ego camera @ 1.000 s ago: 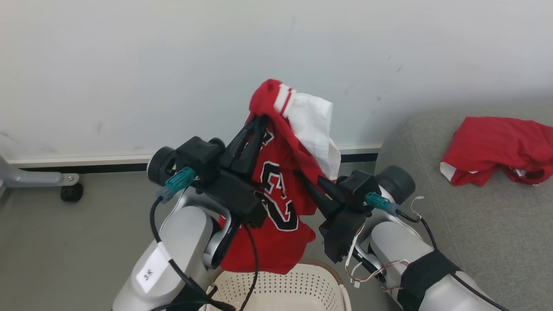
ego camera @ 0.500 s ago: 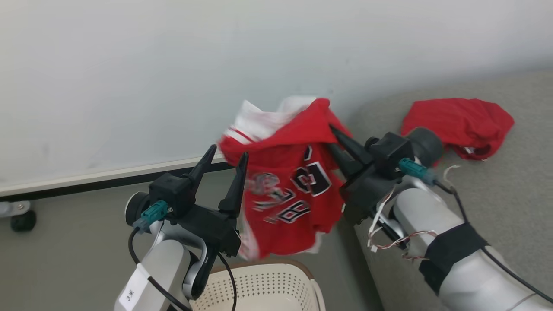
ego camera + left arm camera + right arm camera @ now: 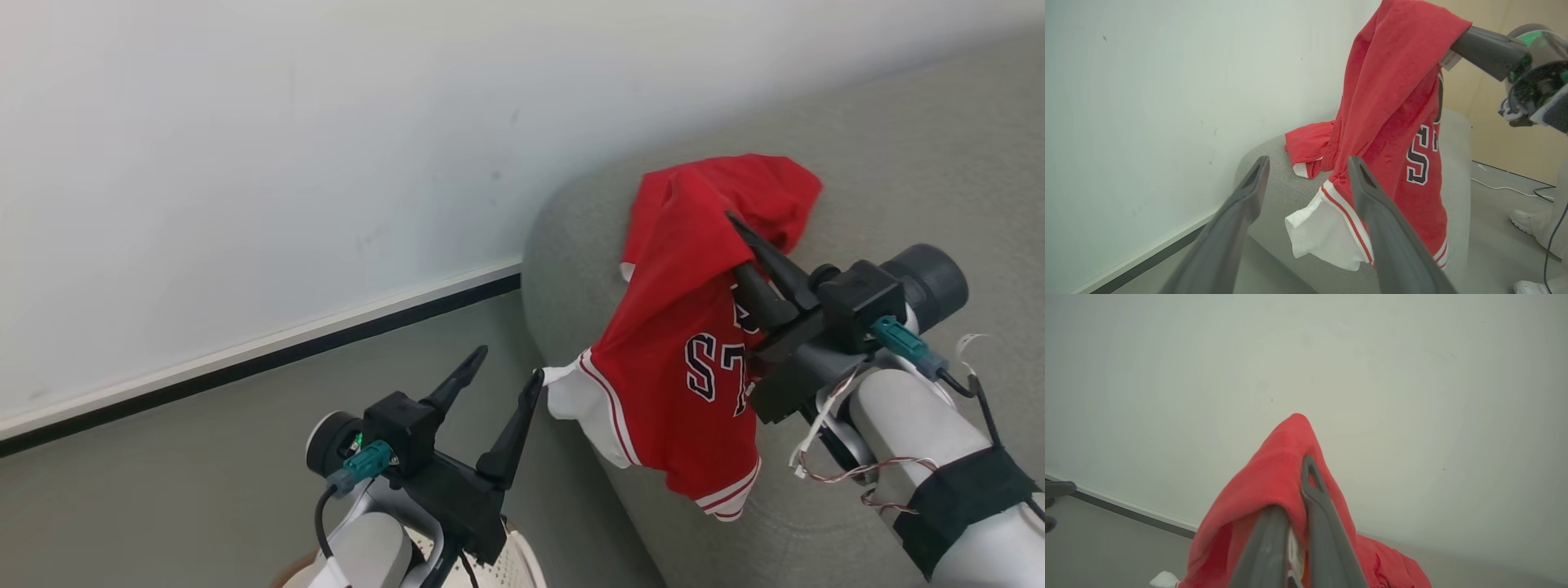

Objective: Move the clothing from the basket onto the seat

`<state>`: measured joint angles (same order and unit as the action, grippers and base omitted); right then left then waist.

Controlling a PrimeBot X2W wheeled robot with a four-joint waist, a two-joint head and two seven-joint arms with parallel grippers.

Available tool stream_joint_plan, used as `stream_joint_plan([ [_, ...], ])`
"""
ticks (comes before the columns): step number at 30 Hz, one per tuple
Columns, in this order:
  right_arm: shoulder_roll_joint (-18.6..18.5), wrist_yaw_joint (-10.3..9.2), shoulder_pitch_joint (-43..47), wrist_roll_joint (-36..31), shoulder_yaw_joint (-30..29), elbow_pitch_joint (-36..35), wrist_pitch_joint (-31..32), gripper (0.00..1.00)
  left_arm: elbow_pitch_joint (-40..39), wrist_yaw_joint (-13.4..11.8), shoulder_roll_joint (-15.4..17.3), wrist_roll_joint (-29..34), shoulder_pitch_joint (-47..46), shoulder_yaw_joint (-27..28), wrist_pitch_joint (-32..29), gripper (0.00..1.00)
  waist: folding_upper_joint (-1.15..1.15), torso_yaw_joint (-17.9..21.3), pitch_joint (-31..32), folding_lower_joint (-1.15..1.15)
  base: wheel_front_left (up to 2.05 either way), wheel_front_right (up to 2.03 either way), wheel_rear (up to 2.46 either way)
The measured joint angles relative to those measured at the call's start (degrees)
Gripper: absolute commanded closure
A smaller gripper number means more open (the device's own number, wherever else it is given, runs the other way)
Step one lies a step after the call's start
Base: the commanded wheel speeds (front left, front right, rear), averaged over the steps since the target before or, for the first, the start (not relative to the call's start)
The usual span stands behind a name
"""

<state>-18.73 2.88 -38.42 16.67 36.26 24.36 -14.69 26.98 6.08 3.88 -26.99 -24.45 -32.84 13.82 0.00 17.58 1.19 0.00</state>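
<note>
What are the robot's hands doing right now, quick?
Left hand: open, holding nothing.
Right hand: closed on the red jersey.

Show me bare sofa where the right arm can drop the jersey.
Widest bare patch: sofa upholstery between the wall and the right gripper, past the jersey. A narrower strip runs along the rounded end, between the jersey and the skirting. Crowded: a second red garment lies by the wall behind the jersey. Left gripper hangs open, clear.
</note>
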Motion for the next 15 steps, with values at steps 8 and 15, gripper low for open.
stream_joint_plan([
  [8, -1.8, -0.26, -0.1, 0.0, -0.8, -4.8, 1.3, 1.00, -2.3, 0.1, 0.0, 0.3, 2.3, -1.0, 0.1, 0.00, 0.00, 6.3, -0.3, 0.00, 0.00, 0.00, 0.00],
  [15, -2.7, 1.09, -8.6, 1.1, -3.6, -1.9, 3.9, 1.00, -3.9, 0.0, 0.0, 2.1, 1.9, -1.4, 0.2, 0.00, 0.00, 10.9, -3.4, 0.00, 0.00, 0.00, 0.00],
])
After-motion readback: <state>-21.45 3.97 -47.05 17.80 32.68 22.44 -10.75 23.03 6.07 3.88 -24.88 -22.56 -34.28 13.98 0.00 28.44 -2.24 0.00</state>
